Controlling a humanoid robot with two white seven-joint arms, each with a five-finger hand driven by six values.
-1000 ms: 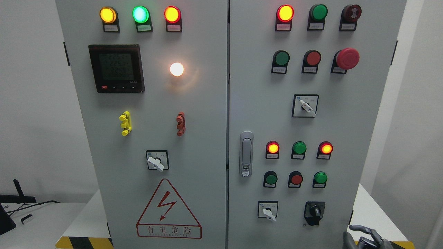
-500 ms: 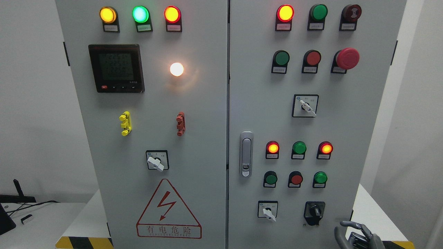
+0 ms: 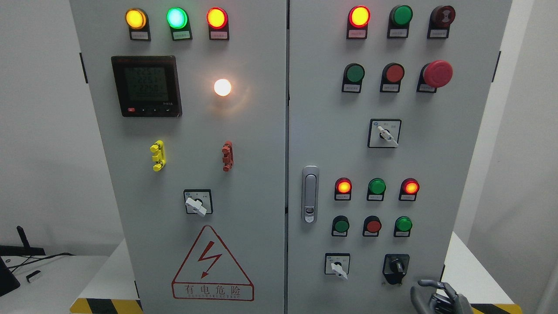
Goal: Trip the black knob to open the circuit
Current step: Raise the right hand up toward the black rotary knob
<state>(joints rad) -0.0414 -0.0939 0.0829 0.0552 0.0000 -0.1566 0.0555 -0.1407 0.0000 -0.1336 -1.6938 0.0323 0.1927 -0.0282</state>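
Rising from the bottom right corner, the right hand (image 3: 438,296) shows only its upper part, fingers (image 3: 429,284) loosely curled and spread, holding nothing, the thumb pointing up at the left. It hovers before the lower edge of the right door (image 3: 392,152) of the cabinet. On the left door a red warning triangle (image 3: 212,264) with a lightning bolt reads "有电危险"; the small labels under the lamps are too blurred to read. The black knob (image 3: 396,266) sits low on the right door, just above and slightly left of the hand, apart from the fingertips, right of a white-handled switch (image 3: 338,267).
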